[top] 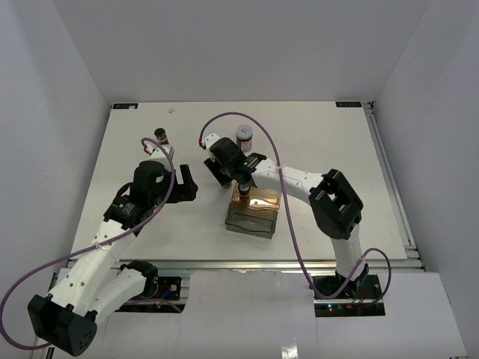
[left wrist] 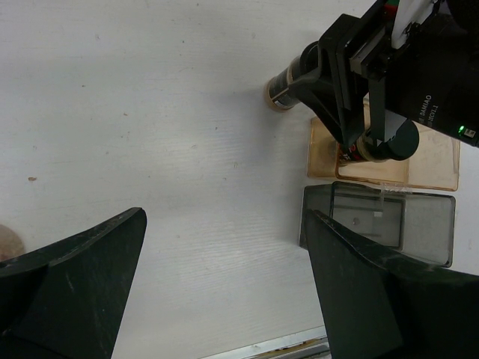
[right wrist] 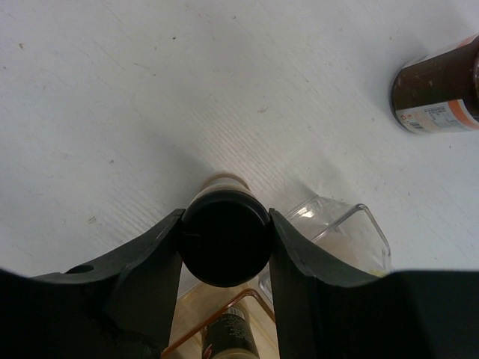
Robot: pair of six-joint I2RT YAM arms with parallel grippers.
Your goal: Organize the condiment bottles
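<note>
My right gripper [top: 241, 179] [right wrist: 226, 224] is shut on a black-capped condiment bottle [right wrist: 224, 238] [left wrist: 391, 140], both fingers pressed on the cap. It holds the bottle upright at the edge of an amber bin [top: 258, 200] [left wrist: 438, 170]. Another bottle [right wrist: 228, 336] stands inside that bin. A brown-filled bottle [top: 244, 137] [right wrist: 438, 93] [left wrist: 286, 87] stands beyond it. A black-capped bottle [top: 161, 136] stands at the far left. My left gripper [top: 187, 183] [left wrist: 224, 217] is open over bare table with nothing between its fingers.
A clear smoky rectangular bin [top: 251, 223] [left wrist: 389, 221] sits against the near side of the amber bin, close to my left gripper's right finger [left wrist: 374, 299]. The table's metal front rail [left wrist: 277, 345] runs just below.
</note>
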